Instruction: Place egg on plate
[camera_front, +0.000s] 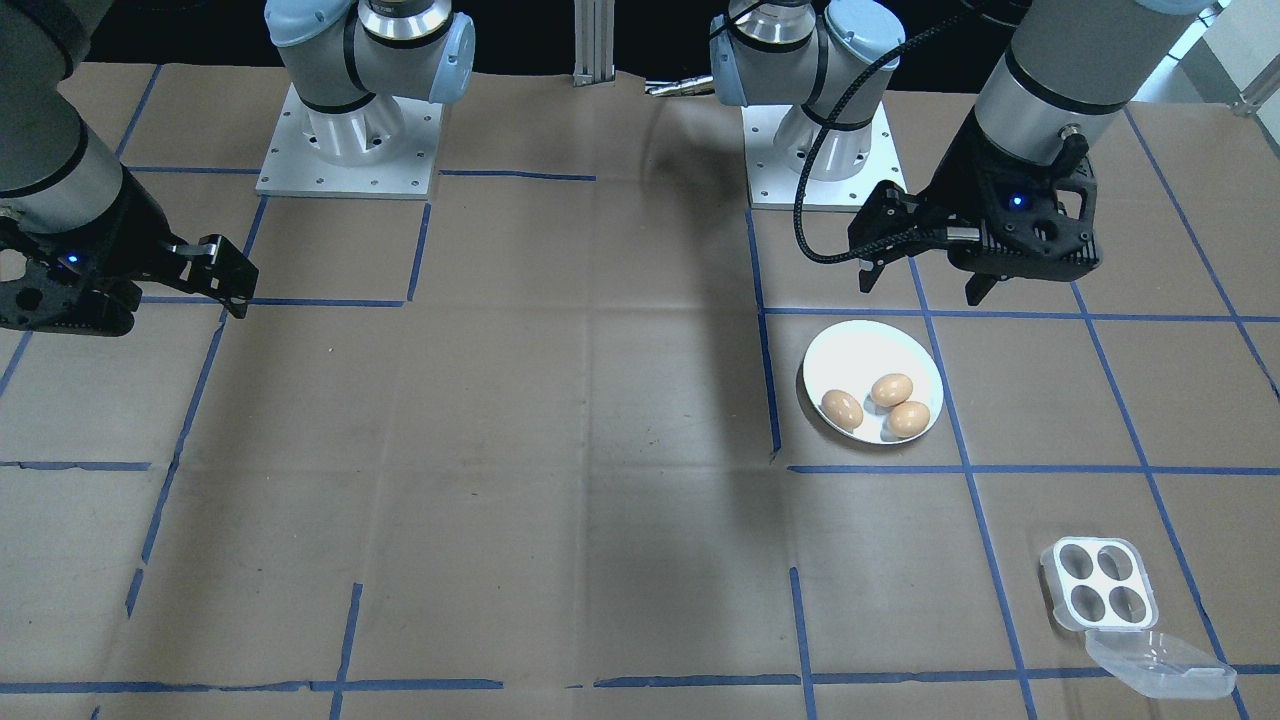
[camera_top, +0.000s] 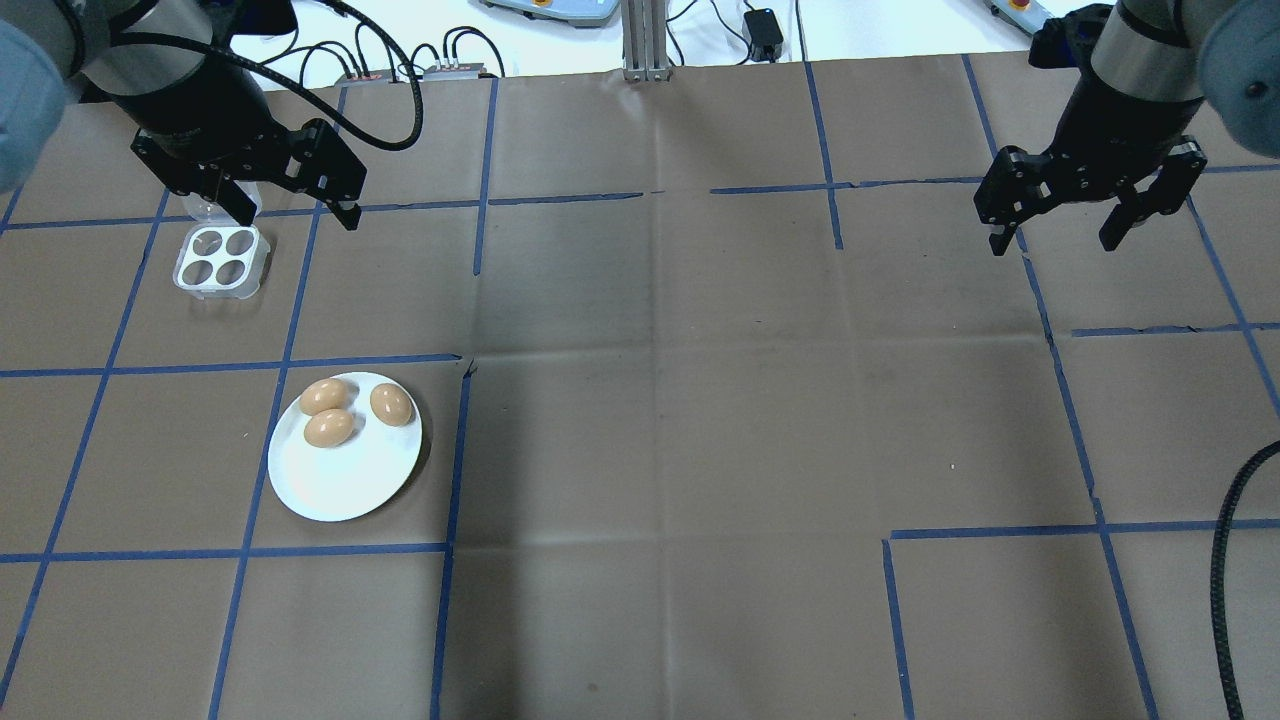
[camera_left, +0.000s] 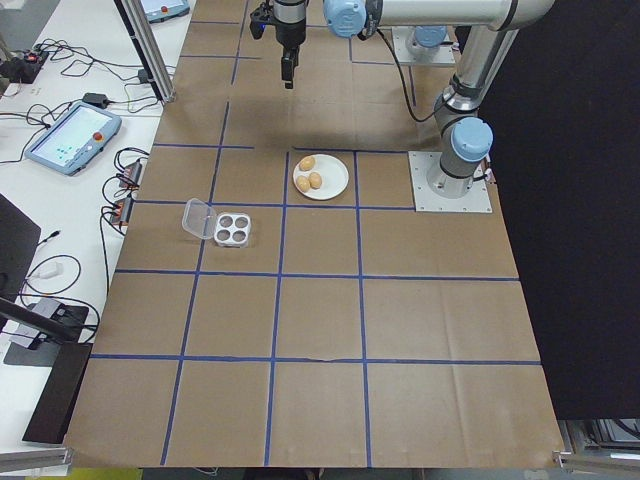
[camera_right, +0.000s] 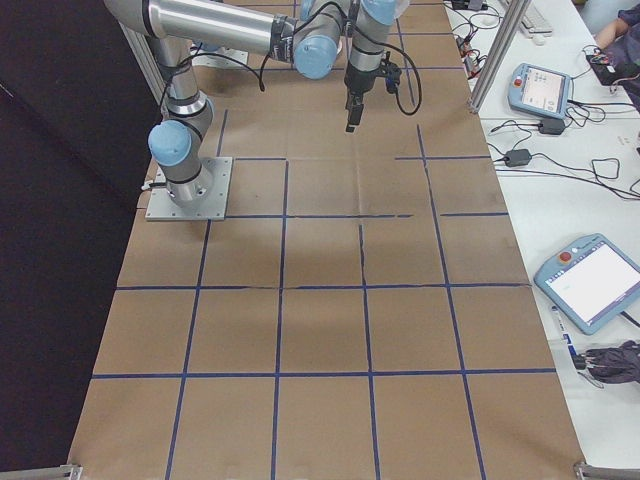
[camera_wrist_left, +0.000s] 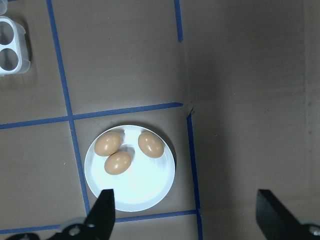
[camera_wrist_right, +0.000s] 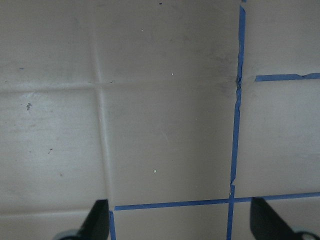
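Three brown eggs (camera_top: 352, 412) lie together on the far part of the round white plate (camera_top: 340, 485), seen also as eggs (camera_front: 880, 402) on the plate (camera_front: 860, 350) and eggs (camera_wrist_left: 125, 150) on the plate (camera_wrist_left: 142, 192). My left gripper (camera_top: 297, 215) hangs open and empty well above the table, beyond the plate and away from the egg tray; the front view shows this gripper (camera_front: 921, 288) raised on the robot's side of the plate. Open and empty, my right gripper (camera_top: 1053, 240) hovers over bare paper on the table's other half, its fingertips (camera_wrist_right: 97, 222) wide apart.
A small white four-cup egg tray (camera_top: 221, 258) stands with every cup empty and its clear lid (camera_front: 1160, 665) flipped open. Blue tape lines grid the brown paper. The arm bases (camera_front: 350, 140) stand at the robot's edge. Pendants and cables (camera_left: 70, 135) lie on side tables.
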